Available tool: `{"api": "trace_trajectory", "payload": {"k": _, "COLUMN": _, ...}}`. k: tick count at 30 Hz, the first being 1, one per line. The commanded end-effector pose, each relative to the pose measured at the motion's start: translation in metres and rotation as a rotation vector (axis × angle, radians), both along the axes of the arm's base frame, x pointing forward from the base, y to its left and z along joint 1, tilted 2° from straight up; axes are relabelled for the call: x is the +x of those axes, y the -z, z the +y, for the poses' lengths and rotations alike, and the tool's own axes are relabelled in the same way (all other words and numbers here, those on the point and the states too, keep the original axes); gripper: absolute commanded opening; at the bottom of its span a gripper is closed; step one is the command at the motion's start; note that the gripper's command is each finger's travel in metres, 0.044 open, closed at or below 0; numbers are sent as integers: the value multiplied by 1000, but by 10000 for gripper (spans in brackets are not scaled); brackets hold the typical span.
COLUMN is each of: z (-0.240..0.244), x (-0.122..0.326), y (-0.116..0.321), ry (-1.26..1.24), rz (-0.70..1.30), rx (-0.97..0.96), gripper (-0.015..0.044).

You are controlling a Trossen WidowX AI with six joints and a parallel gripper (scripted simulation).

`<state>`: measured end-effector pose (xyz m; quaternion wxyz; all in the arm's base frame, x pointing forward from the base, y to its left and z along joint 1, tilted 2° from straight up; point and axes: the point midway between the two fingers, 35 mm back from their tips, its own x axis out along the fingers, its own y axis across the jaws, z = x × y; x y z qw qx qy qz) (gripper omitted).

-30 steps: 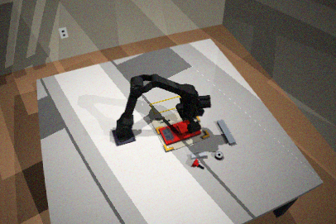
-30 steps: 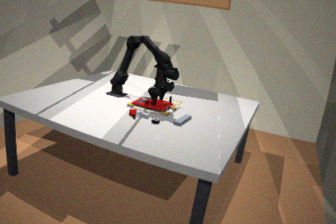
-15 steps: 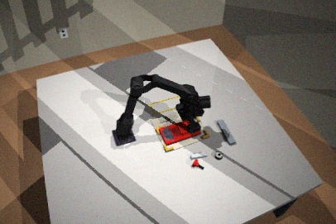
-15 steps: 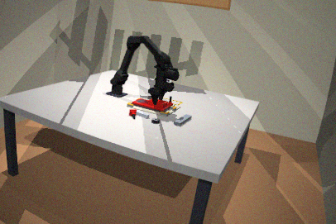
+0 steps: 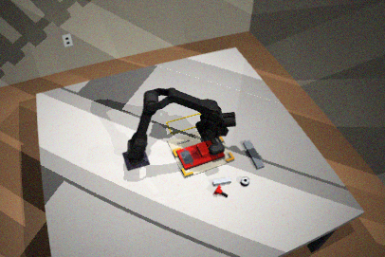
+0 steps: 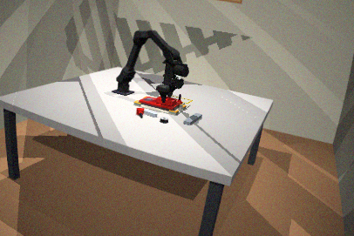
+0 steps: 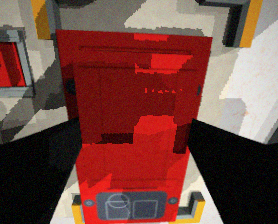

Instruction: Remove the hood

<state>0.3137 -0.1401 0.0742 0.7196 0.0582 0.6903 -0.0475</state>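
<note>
Arm (image 5: 156, 104) reaching from its base at 9 o'clock over the toy car (image 5: 201, 154) on its mat (image 5: 182, 144). Gripper (image 7: 135, 145) clamped on the red hood (image 7: 132, 100), still on the car; marked area (image 5: 176, 124) at 11 o'clock; loose parts (image 5: 222, 181) at 5 o'clock.

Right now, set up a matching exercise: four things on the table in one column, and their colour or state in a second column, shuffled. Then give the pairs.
Things:
1. hood
2. gripper
3. marked area
4. long bar

Colour or state:
A. yellow dashed outline, nothing inside it
B. grey, lying apart to one side of the car's tray
C. red, still on the toy car
D. black, shut on the hood

Pairs: 1-C, 2-D, 3-A, 4-B
</note>
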Motion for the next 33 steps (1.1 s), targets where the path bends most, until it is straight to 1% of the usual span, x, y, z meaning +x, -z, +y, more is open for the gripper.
{"api": "trace_trajectory", "payload": {"k": 1, "z": 0, "x": 0, "y": -4, "ry": 0, "rz": 1, "rx": -1, "gripper": 0}}
{"api": "trace_trajectory", "payload": {"k": 33, "z": 0, "x": -1, "y": -24, "ry": 0, "rz": 0, "rx": 0, "gripper": 0}}
